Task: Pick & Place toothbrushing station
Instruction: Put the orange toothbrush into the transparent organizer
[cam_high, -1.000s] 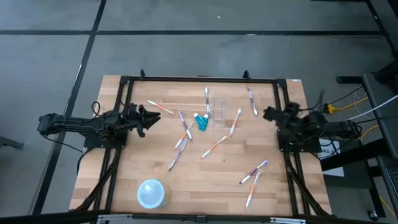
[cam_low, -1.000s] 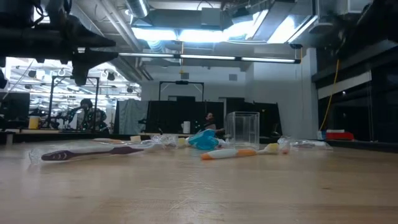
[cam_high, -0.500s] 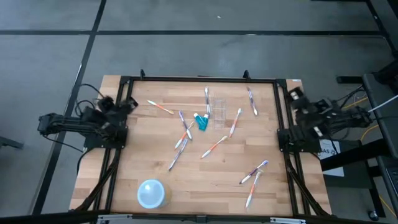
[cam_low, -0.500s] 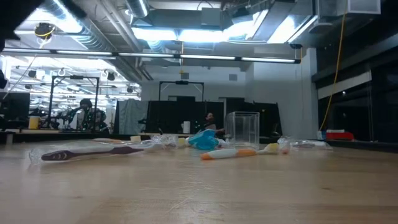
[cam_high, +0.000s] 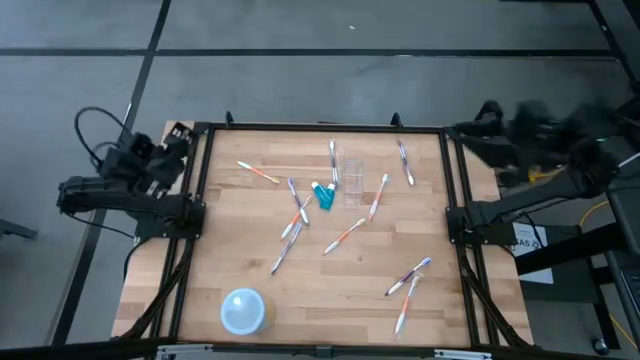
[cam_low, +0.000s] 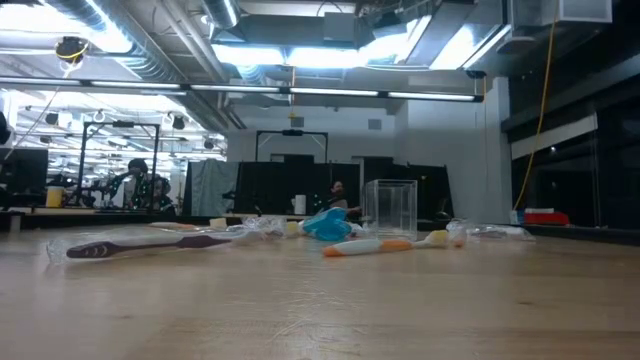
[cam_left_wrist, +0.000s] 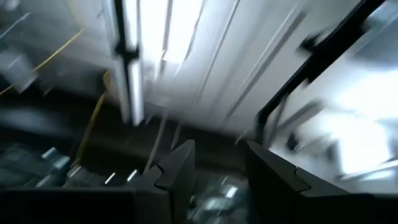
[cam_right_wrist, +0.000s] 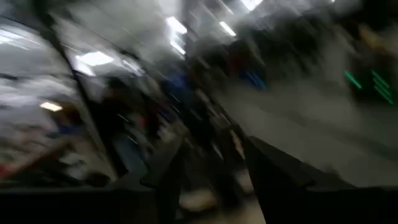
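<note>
Toothbrushes lie scattered mid-bench beside a clear cup and teal tube; likely light, slippery, best pinched mid-handle. Both arms' jaws, spread and empty, hang off the bench's far corners.

The dark left arm is folded back at the table's left edge, its wrist raised near the far left corner. The left gripper hangs just outside the table's frame and holds nothing. In its wrist view the two dark fingers stand apart with a clear gap between them, pointing up toward the ceiling.

The dark right arm is pulled back beyond the table's right edge, its forearm raised near the far right corner. The right gripper sits off the table. Its two dark fingers stand spread with an empty gap between them.
</note>
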